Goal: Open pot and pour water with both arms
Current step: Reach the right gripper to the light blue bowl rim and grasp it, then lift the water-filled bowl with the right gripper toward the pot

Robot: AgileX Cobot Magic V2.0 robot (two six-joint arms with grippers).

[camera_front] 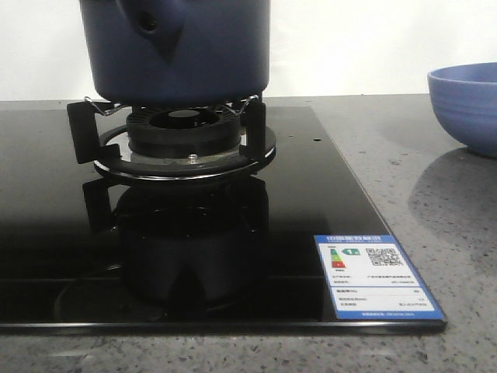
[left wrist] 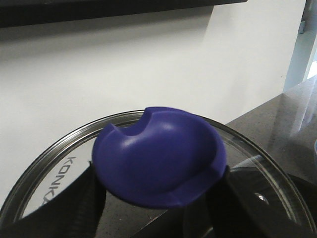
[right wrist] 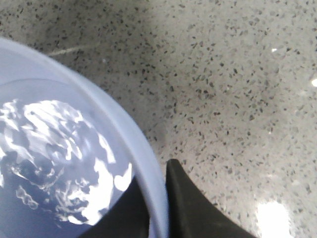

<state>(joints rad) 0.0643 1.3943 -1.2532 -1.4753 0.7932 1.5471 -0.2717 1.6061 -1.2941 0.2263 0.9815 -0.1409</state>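
Front view puts the pot [camera_front: 175, 50] at the upper left of the frame, seated on the burner grate [camera_front: 180, 140] of the black glass cooktop [camera_front: 62, 233], its top cut off by the frame edge and its handle stub turned toward the camera. Left wrist view shows the left claw [left wrist: 158, 198] clamped on the blue knob [left wrist: 158, 156] of the glass lid [left wrist: 44, 178], seemingly held up against the white wall to clear the pot's mouth. Right wrist view shows the right claw [right wrist: 157, 198] gripping the rim of the light-blue bowl [right wrist: 59, 198], one finger on each side, water glinting inside; that hold suits tipping. The bowl sits on the speckled desk [camera_front: 419, 194] at the front view's right edge.
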